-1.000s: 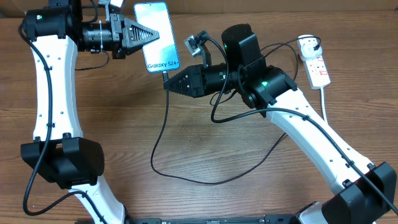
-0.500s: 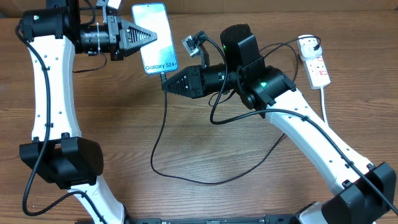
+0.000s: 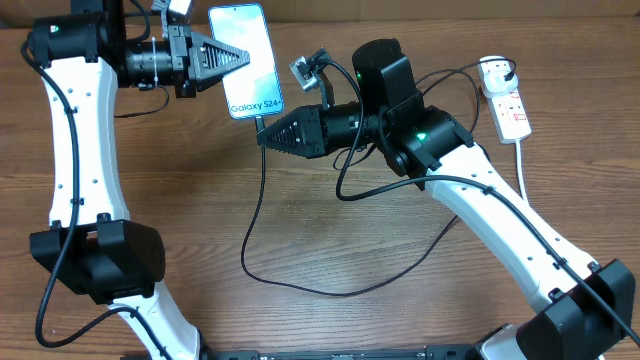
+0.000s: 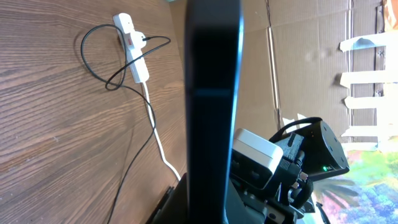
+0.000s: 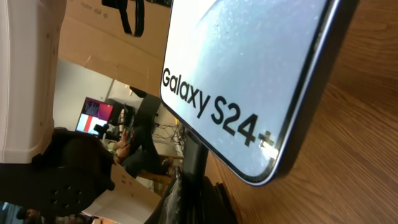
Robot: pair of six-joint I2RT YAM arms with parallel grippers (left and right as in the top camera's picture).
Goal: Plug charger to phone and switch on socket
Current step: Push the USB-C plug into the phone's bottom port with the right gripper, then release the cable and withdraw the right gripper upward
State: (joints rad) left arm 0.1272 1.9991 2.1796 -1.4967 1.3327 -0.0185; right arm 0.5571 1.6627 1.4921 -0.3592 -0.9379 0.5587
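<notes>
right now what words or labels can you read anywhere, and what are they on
"Galaxy S24+": on the phone screen, near one short edge.
Red markings on the white power strip: too small to read.
No other text is readable.

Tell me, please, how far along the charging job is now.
Done: the plug of the charger looks seated in the socket. In hand: the left jaws are shut on the phone; the right jaws pinch the charger at the phone's lower edge, and whether it is fully in I cannot tell. Left: confirm that, then press the socket's switch.
</notes>
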